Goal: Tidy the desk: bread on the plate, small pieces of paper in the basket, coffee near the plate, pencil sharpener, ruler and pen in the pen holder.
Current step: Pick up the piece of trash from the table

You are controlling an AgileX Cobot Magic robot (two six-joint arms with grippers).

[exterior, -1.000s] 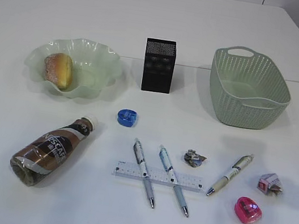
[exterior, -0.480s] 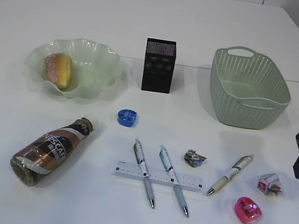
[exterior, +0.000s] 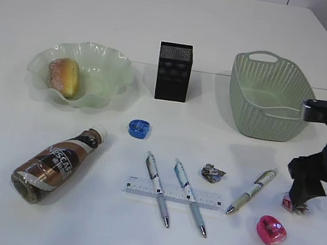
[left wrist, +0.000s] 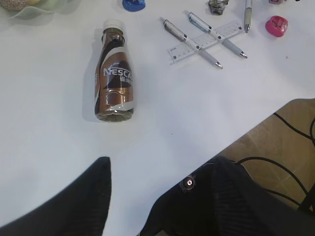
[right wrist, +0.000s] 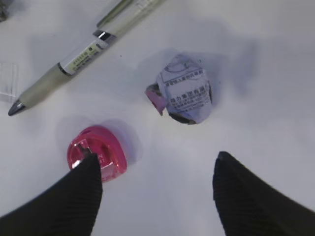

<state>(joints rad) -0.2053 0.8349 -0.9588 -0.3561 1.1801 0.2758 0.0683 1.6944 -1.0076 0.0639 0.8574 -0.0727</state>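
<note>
Bread (exterior: pixel 63 76) lies in the green plate (exterior: pixel 108 57). The coffee bottle (exterior: pixel 56 163) lies on its side at front left and also shows in the left wrist view (left wrist: pixel 114 78). Three pens (exterior: pixel 157 188) and a clear ruler (exterior: pixel 140 188) lie at the front centre, beside a blue sharpener (exterior: pixel 138 128) and a paper scrap (exterior: pixel 212 173). My right gripper (exterior: pixel 316 195) is open, just above the table over a paper ball (right wrist: pixel 186 96), with the pink sharpener (right wrist: pixel 98 152) by its left finger. My left gripper (left wrist: pixel 157 167) is open and empty near the front table edge.
The black pen holder (exterior: pixel 173 72) stands at the back centre and the green basket (exterior: pixel 271 106) at the back right. A grey pen (right wrist: pixel 74 64) lies left of the paper ball. Floor with cables (left wrist: pixel 290 147) shows past the table's front edge.
My right arm has come in from the right edge and moved down and left, to stand over the paper ball. Nothing on the table has moved.
</note>
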